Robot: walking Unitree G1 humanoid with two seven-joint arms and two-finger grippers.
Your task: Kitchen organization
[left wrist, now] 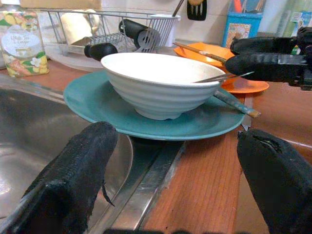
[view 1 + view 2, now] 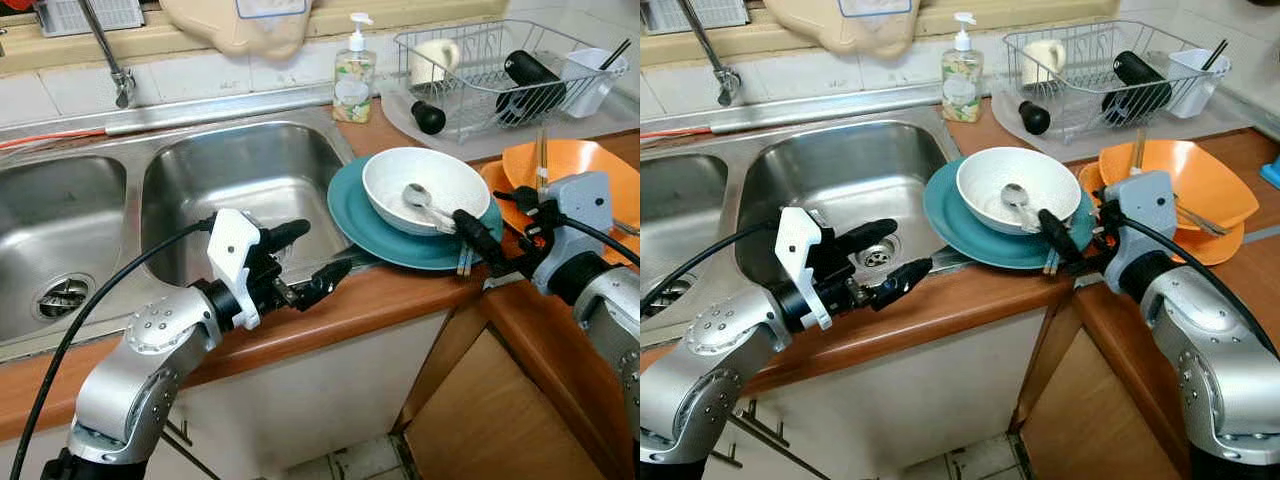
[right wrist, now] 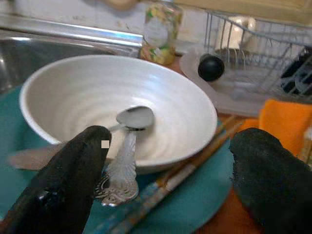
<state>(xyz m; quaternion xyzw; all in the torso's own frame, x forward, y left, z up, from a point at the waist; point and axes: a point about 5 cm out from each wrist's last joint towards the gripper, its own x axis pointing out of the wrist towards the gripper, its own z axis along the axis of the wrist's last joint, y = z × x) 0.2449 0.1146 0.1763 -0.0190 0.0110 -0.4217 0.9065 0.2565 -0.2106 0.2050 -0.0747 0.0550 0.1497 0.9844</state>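
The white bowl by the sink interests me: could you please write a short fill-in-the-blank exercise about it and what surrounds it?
1. The white bowl sits on a ____ plate.
2. The utensil lying inside the bowl is a ____.
3. The right gripper hovers open at the bowl's rim, by the spoon's ____.
4. The soap bottle stands between the sink and the dish ____.

Answers: teal; spoon; handle; rack

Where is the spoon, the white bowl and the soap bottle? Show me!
spoon [image 3: 127, 155], right wrist view, on its handle lying over the bowl's rim.
white bowl [image 2: 445, 175], left eye view, on its inside wall.
soap bottle [image 2: 353, 85], left eye view, on its label.
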